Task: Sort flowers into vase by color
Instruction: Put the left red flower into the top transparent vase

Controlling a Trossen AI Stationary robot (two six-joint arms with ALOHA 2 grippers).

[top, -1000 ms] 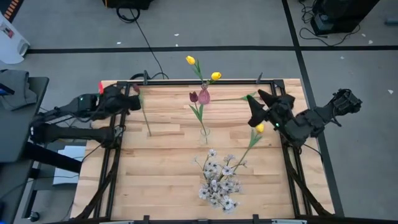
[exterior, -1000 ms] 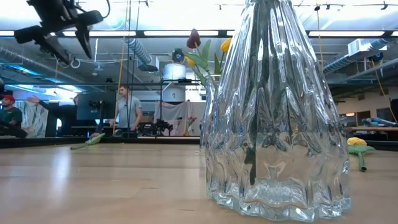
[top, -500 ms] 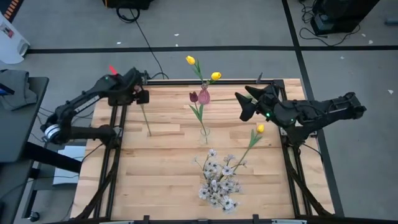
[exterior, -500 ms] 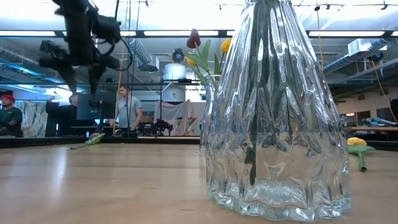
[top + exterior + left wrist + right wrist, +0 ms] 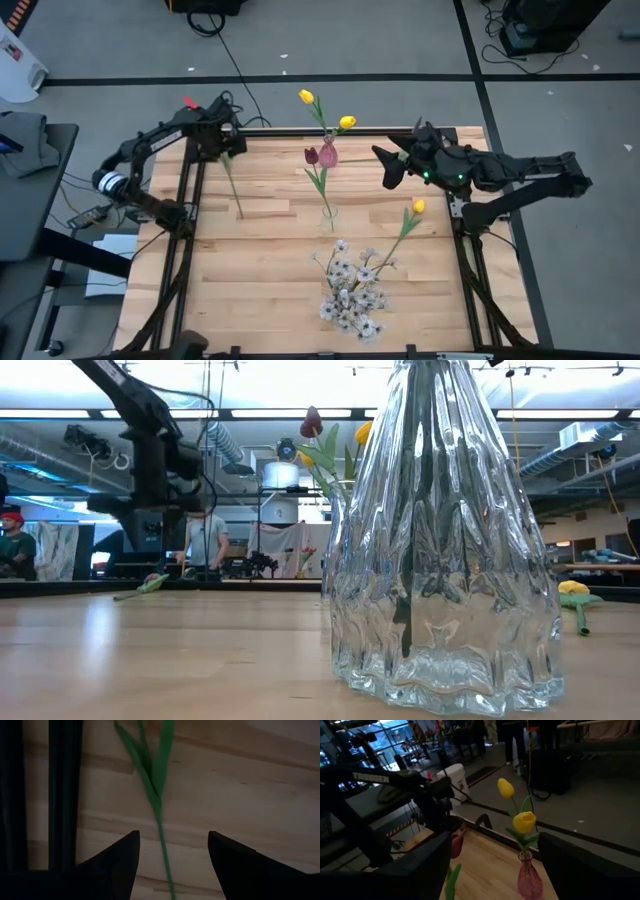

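Landmark for all positions: the pink vase (image 5: 328, 155), near the far edge of the wooden table (image 5: 270, 290), already holding two yellow tulips (image 5: 307, 97).

Left gripper (image 5: 222, 152): hovering over the far left part of the table, well to the left of the pink vase. Fingers wide apart, holding nothing. In its wrist view the green stem of a loose red tulip (image 5: 161, 827) runs between the two fingers. That flower lies flat on the wood, its stem reaching from the gripper toward the near side.

Right gripper (image 5: 388, 166): in the air just to the right of the pink vase, fingers spread, empty.

Other flowers: one dark red tulip stands in a clear vase (image 5: 329, 213) just in front of the pink vase. A third yellow tulip (image 5: 417, 206) lies on the table to the right and in front of it. A bunch of white blossoms (image 5: 352, 295) stands in another clear vase well in front, at the near side.

Risks, judged from this layout:
- The stem is thin and flat on the wood; a shallow close would likely miss it, a deep one would jam the fingertips on the table.
- A grip far from the bloom leaves a long unsupported length that may sag or swing and miss the narrow vase mouth.
- The two far vases stand close together and look light; a sweeping stem, or the right gripper beside them, could tip one.
- Both arms converging there risk contact.
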